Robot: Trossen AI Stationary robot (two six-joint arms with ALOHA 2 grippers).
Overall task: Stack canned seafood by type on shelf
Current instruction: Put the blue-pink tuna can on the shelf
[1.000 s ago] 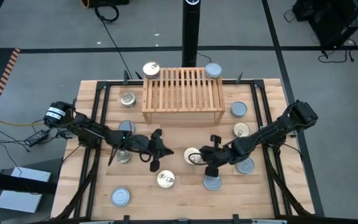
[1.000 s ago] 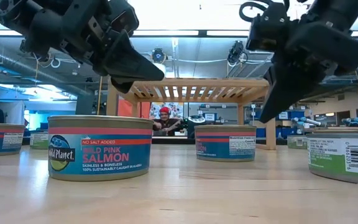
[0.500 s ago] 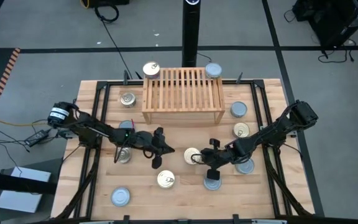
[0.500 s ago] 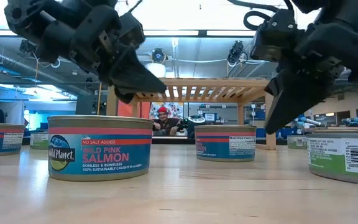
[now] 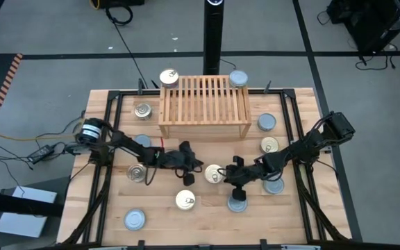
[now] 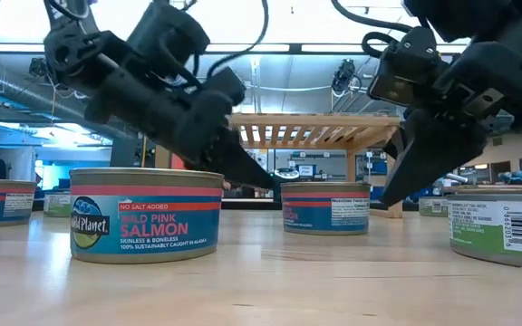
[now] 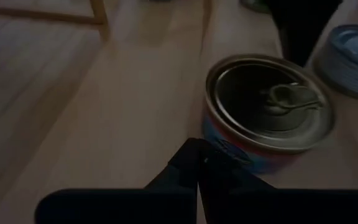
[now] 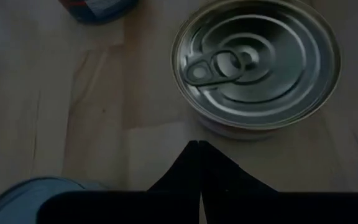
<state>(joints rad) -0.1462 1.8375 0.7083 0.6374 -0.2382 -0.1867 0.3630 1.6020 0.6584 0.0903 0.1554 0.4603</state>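
Midway across the table, both grippers close on one pull-tab salmon tin (image 5: 214, 174) standing upright, lid up, well short of the slatted wooden shelf (image 5: 204, 106). Left gripper (image 5: 188, 171) and right gripper (image 5: 236, 179) each show fingers pressed together, tips just beside the tin, holding nothing. Judged from its build, the tin is rigid, dense and slick-walled; a grip across its curved side wall looks surest. Its short axis runs vertical, ring tab facing the ceiling. Other tins lie scattered around.
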